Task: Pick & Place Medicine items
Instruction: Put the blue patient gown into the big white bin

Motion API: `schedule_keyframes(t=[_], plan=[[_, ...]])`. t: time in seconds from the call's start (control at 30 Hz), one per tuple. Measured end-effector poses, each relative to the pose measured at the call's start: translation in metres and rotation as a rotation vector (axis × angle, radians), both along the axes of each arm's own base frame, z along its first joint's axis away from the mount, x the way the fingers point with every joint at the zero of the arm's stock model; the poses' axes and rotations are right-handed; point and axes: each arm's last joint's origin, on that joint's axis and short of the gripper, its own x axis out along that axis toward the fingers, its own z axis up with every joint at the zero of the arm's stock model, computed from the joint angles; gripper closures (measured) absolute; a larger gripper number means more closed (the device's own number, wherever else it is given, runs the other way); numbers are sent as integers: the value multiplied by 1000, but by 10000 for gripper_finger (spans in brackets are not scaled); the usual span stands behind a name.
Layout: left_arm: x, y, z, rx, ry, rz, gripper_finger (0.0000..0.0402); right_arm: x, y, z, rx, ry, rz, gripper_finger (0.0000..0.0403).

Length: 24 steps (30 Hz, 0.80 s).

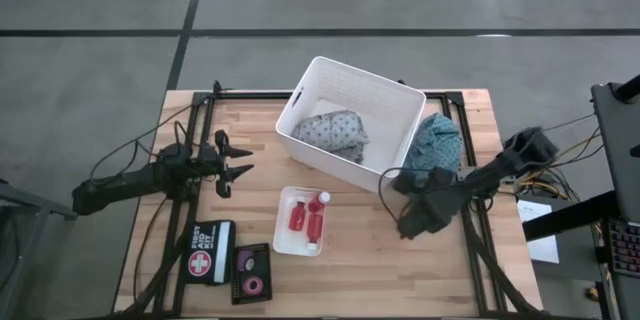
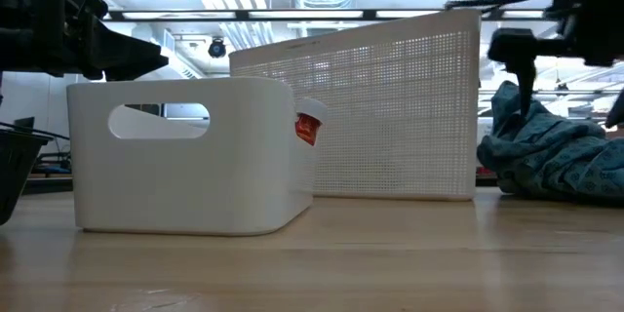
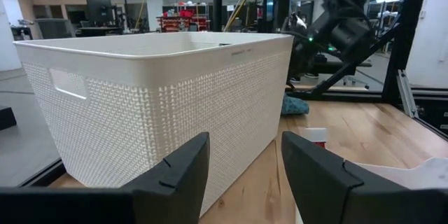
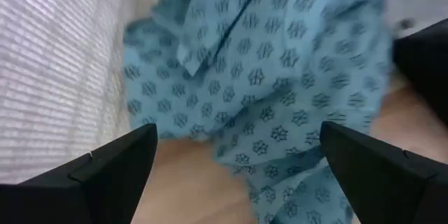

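- Red bottles [image 1: 308,219] lie in a small white tray [image 1: 283,230], untouched, between both arms; nothing medical seen moved yet.
- Left end effector [image 1: 243,164], empty and partly parted, hovers beside the tray.
- Right end effector [image 1: 392,182], spread wide and empty, hangs by the teal cloth [image 1: 438,140] near the big basket [image 1: 385,95].

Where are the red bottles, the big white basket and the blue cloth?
red bottles [image 1: 309,222]: high view, on the red body of one bottle.
big white basket [image 1: 385,81]: high view, on its far rim.
blue cloth [image 1: 439,142]: high view, on its bunched middle.
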Motion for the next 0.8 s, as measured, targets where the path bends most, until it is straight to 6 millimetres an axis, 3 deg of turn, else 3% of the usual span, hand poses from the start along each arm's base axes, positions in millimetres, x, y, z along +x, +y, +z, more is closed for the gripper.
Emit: schedule_keyframes(t=[0.1,0.17,0.27,0.53,0.8], plan=[[0,0,0,0,0,0,217,13,7,15,-34,120,-44,7],[0,0,0,0,0,0,217,25,12,16,25,107,-74,7],[0,0,0,0,0,0,217,21,7,12,38,169,-96,7],[0,0,0,-1,1,0,217,18,5,-17,36,226,-177,7],[1,0,-1,-4,15,1,217,18,-1,-39,-141,357,-114,7]])
